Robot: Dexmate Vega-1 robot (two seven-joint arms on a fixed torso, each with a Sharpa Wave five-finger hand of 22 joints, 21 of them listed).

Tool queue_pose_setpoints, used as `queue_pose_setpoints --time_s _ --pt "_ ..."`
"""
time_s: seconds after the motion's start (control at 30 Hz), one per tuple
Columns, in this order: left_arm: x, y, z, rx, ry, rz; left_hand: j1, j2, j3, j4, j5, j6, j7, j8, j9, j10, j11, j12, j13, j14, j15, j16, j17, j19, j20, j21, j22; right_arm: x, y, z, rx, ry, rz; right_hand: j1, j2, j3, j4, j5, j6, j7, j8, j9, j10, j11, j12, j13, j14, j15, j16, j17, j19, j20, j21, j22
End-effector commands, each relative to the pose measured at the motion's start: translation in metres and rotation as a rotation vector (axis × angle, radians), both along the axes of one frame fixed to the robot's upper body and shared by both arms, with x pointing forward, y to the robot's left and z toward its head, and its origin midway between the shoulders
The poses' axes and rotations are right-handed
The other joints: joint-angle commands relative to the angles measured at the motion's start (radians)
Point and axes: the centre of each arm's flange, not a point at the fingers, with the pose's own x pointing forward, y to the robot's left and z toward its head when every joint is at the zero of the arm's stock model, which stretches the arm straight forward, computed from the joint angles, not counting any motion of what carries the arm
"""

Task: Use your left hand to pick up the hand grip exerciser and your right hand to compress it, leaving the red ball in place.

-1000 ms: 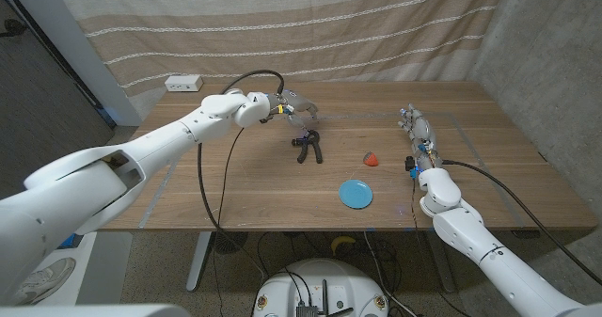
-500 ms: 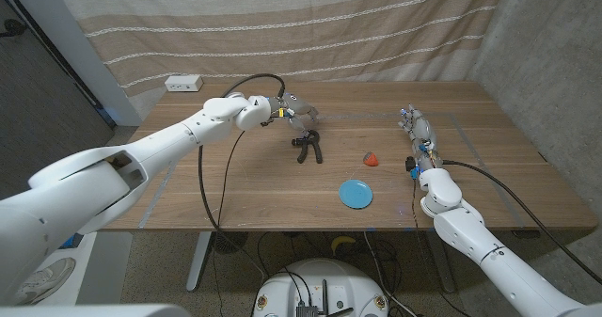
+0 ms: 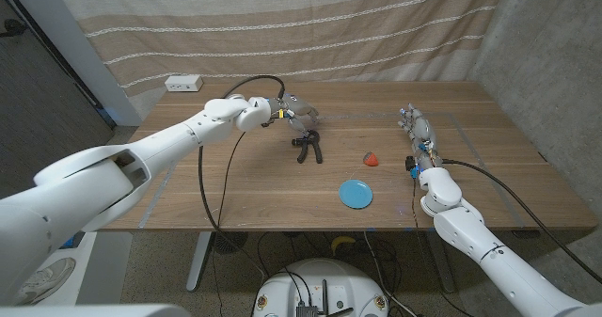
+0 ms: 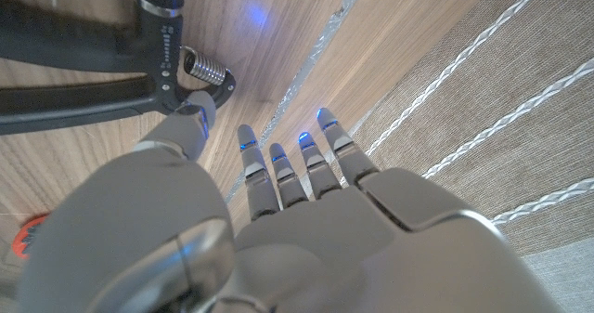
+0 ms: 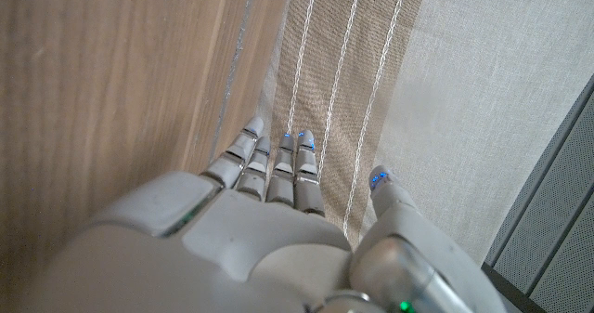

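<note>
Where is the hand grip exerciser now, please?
In the head view, the hand grip exerciser lies mid-table, just below the left hand, left of the red ball.

table [image 3: 235, 181]: matt wood | hand grip exerciser [image 4: 88, 58]: black plastic, metal spring | curtain [image 3: 282, 25]: woven cloth

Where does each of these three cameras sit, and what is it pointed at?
Head view: on the robot's head, looking down at the wooden table; both arms, left hand, right hand.
Left wrist view: behind the left hand, facing the black hand grip exerciser.
Right wrist view: behind the right hand, facing the striped curtain.
Shared: head and left wrist views show the exerciser.
</note>
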Motion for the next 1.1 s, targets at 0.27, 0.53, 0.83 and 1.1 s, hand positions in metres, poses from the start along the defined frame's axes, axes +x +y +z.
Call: queue_pose_setpoints --time_s 0.27,0.53,0.83,1.1 --pt "0.012 -0.004 -0.008 -0.013 0.019 -0.025 0.026 0.005 -0.012 0.003 0.0 0.023 0.004 0.008 0.002 0.026 0.0 0.011 0.002 0.017 -0.091 0.01 0.004 0.02 -0.002 0.006 0.005 0.003 -0.001 0.001 0.0 0.003 -0.002 -0.009 0.0 0.002 -0.003 0.0 0.012 0.004 0.002 0.003 0.009 0.004 0.004 0.004 0.003 0.0 0.006 0.001 0.012 0.001 -0.009 0.005" --pt "0.014 -0.006 -0.013 -0.013 0.025 -0.038 0.04 0.009 -0.022 0.002 -0.001 0.052 0.003 0.014 0.002 0.043 -0.002 0.013 0.003 0.029 -0.1 0.012 0.005 0.031 -0.005 0.009 0.006 0.003 -0.003 0.001 0.001 0.004 -0.002 -0.01 0.0 0.002 -0.004 0.0 0.013 0.004 0.001 0.004 0.008 0.002 0.003 0.005 0.004 -0.001 0.006 0.001 0.014 0.002 -0.012 0.005" --pt "0.018 -0.007 -0.017 -0.028 0.024 -0.055 0.056 0.007 -0.034 0.001 -0.001 0.076 0.001 0.018 0.003 0.064 -0.01 0.016 0.003 0.044 -0.109 0.014 0.005 0.044 -0.013 0.013 0.006 0.004 -0.003 0.0 -0.001 0.004 -0.001 -0.012 0.0 0.002 -0.004 0.0 0.013 0.004 0.0 0.004 0.011 0.005 0.003 0.005 0.004 0.002 0.007 0.001 0.015 0.003 -0.016 0.005" --pt "0.022 -0.007 -0.021 -0.049 0.022 -0.069 0.076 0.006 -0.047 0.001 -0.001 0.102 0.004 0.023 0.003 0.09 -0.016 0.019 0.003 0.059 -0.117 0.016 0.005 0.06 -0.021 0.018 0.007 0.006 -0.004 0.001 -0.002 0.004 0.0 -0.014 0.0 0.002 -0.004 0.0 0.015 0.005 0.0 0.004 0.013 0.007 0.003 0.005 0.004 0.004 0.006 0.001 0.016 0.004 -0.019 0.005"
